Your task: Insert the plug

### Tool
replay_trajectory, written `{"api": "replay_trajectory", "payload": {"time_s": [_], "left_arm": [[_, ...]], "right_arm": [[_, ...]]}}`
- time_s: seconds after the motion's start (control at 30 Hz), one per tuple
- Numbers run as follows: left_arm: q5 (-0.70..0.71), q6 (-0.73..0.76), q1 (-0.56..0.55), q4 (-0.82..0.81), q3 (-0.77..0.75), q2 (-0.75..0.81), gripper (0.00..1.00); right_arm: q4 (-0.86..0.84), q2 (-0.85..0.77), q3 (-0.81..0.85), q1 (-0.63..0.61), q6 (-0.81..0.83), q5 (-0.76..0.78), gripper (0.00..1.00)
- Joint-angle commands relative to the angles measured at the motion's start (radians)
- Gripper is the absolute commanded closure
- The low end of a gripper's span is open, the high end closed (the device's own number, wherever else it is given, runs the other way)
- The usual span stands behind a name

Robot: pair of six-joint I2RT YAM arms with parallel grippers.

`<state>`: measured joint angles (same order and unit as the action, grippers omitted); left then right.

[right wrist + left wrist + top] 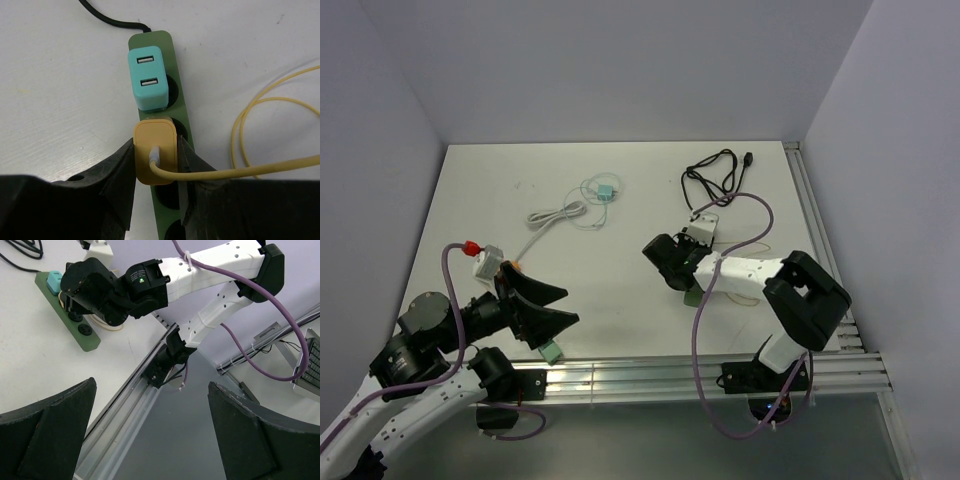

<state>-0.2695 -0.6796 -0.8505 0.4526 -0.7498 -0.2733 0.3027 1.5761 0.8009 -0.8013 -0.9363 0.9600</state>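
A green power strip (150, 39) lies on the white table, with a teal USB charger (147, 77) plugged into it. My right gripper (156, 150) is shut on a yellow plug (155, 142) with a yellow cable (220, 174). The plug sits over the socket just in front of the teal charger; how deep it sits is hidden. In the top view the right gripper (668, 262) is low over the table at centre right. The strip also shows in the left wrist view (89, 341). My left gripper (568, 305) is open and empty above the front rail (125, 405).
A coiled black cord (715, 178) lies at the back right. A white cable (555, 215) and a thin cable with a teal adapter (605, 192) lie at the back centre. An aluminium rail (650, 375) runs along the front edge.
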Motion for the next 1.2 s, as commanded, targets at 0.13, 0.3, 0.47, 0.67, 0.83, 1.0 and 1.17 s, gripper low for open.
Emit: {"api": "replay_trajectory", "payload": {"time_s": [0.13,0.3,0.47,0.67,0.83,1.0,1.17], "left_arm": [[-0.013,-0.018,-0.001,-0.014,0.010,0.025,0.00],[-0.016,-0.017,-0.001,-0.014,0.004,0.017,0.00],[-0.034,-0.037,-0.001,-0.046,0.024,0.008,0.00],[-0.039,-0.044,-0.001,-0.051,0.026,0.000,0.00],[-0.037,-0.044,0.001,-0.060,0.024,-0.001,0.00],[-0.045,-0.051,0.001,-0.066,0.047,0.011,0.01],[-0.042,-0.041,-0.001,-0.051,0.035,0.008,0.00]], "right_arm": [[0.020,0.174,-0.124,-0.098,-0.237,-0.380,1.00],[-0.071,0.220,-0.160,-0.101,-0.248,-0.463,1.00],[-0.059,0.177,-0.153,-0.079,-0.213,-0.472,1.00],[-0.082,0.071,-0.157,0.034,-0.107,-0.524,1.00],[-0.037,0.052,-0.124,0.092,-0.019,-0.619,1.00],[-0.005,0.104,-0.089,0.172,0.079,-0.704,1.00],[-0.002,0.114,-0.072,0.226,0.117,-0.754,1.00]]}}
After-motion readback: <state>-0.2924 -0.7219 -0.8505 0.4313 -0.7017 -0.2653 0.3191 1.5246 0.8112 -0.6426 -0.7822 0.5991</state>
